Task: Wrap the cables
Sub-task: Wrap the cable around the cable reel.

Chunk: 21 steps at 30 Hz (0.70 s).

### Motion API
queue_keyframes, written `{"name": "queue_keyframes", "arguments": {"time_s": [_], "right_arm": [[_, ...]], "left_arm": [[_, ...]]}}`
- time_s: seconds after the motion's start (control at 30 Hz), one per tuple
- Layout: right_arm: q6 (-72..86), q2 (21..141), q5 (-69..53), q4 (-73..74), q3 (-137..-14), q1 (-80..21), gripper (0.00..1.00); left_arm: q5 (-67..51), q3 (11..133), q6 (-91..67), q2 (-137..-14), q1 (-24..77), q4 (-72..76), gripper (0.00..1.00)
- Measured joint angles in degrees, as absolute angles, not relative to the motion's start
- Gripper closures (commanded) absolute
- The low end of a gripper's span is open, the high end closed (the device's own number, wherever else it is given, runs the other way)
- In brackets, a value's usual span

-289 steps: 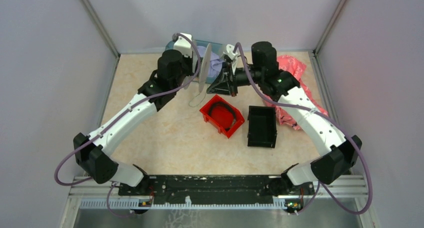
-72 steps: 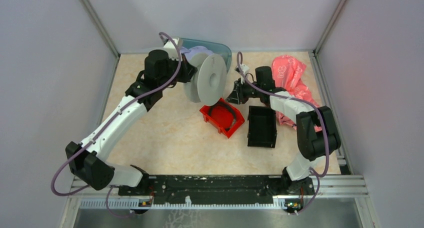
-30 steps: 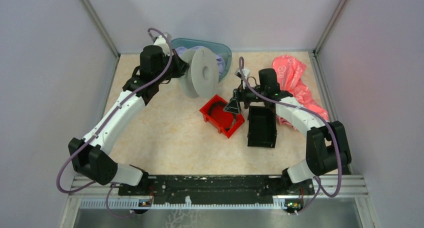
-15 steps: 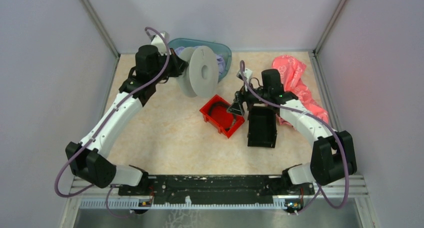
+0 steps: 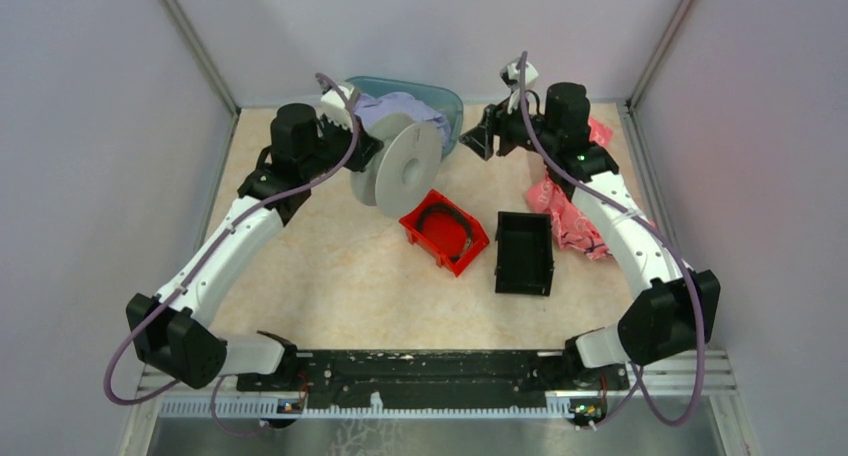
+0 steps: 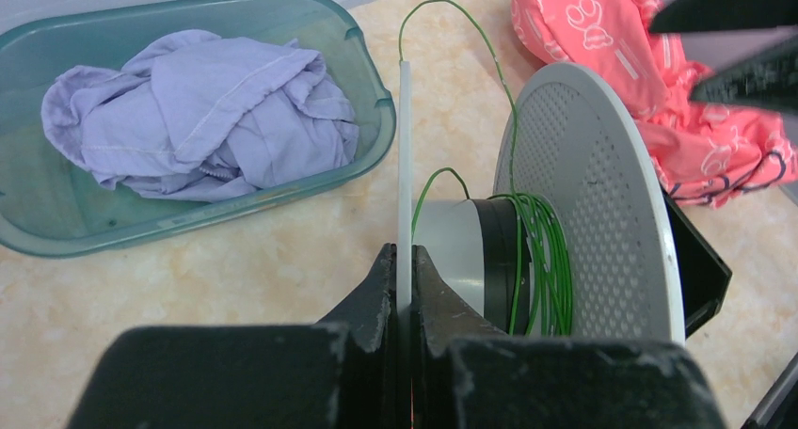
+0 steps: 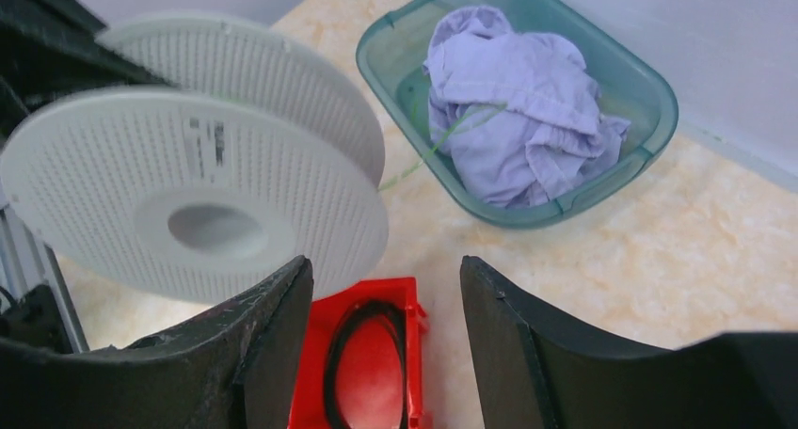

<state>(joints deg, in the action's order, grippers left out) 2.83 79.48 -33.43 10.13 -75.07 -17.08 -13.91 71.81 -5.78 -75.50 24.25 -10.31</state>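
Left gripper (image 6: 403, 260): clamped on white spool (image 6: 588, 184) flange
Right gripper (image 7: 384, 271): jaws apart, empty
Risk: loose green wire (image 6: 538, 260) ahead of the left gripper may unwind, untensioned

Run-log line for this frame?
left pincer: shut on white spool rim | green wire: partly wound on hub | right pincer: open, empty

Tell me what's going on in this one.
The left gripper is shut on the rim of a white spool, holding it off the table. Some green wire is wound on it, with a loose loop sticking up. The right gripper hangs open beside the spool with nothing in it, near a tub of lilac cloth.
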Motion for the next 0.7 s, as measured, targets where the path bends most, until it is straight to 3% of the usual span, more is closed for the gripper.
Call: {"name": "queue_keyframes", "arguments": {"time_s": [0.43, 0.7], "right_arm": [[11.31, 88.99, -30.81, 10.63, -83.09, -17.08, 0.36], [13.78, 94.65, -28.97, 12.95, -87.46, -17.08, 0.52]], "left_arm": [[-19.33, 71.42, 1.21, -75.20, 26.20, -10.31, 1.00], [-20.49, 71.42, 2.42, -75.20, 27.27, -10.28, 1.00]]}}
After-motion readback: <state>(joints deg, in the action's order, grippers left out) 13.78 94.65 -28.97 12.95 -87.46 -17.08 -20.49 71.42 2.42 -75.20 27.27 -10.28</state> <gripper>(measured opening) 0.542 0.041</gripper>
